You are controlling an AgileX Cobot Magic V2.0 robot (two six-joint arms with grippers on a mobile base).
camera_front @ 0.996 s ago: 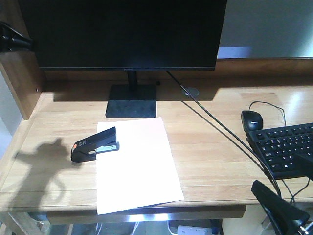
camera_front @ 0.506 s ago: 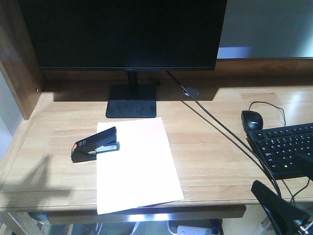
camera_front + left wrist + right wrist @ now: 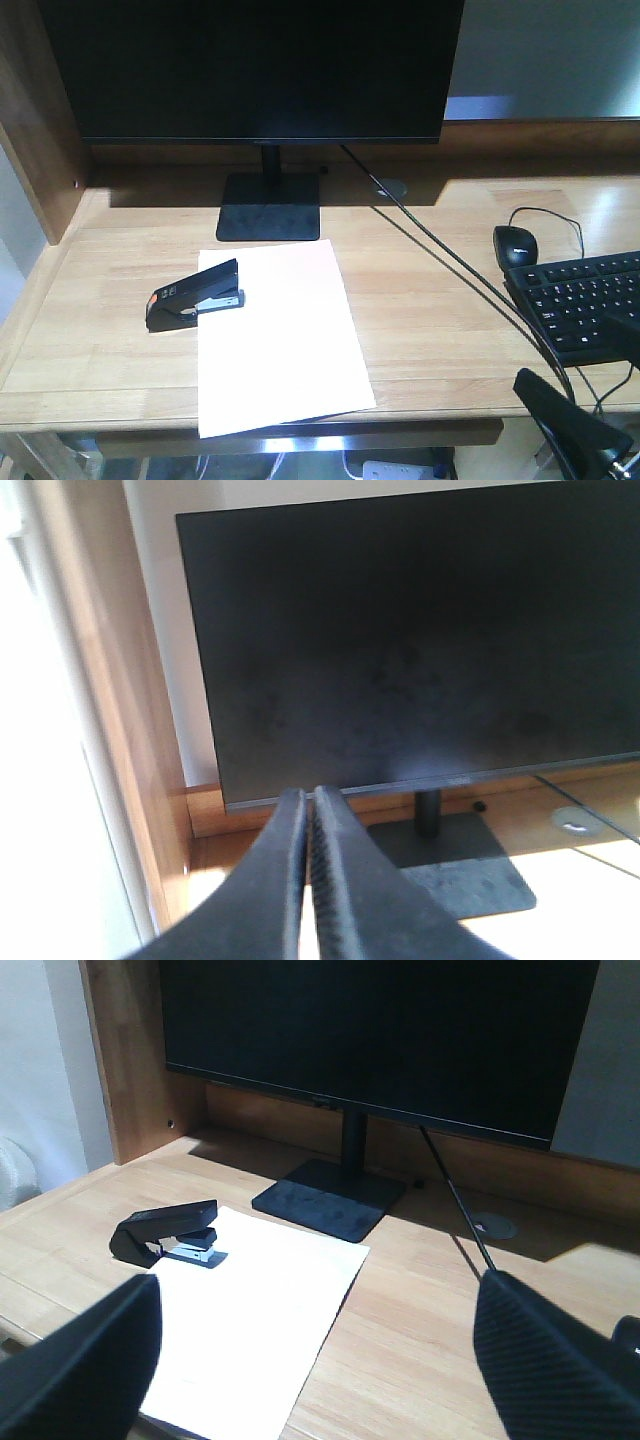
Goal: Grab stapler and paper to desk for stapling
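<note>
Stapler (image 3: 194,295) sits on table (image 3: 430,300), nose over paper (image 3: 278,335) left edge. Rigid, hefty: take by mid-body. Paper thin, floppy: pinch overhanging front edge. Left claw (image 3: 310,880) closed empty; right claw (image 3: 310,1360) spread wide.

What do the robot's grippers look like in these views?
Both are black. The left gripper has long tapering fingers with fine ribbing on their inner faces. The right gripper has broad, rounded, finely textured fingers. No cables or markings show.
</note>
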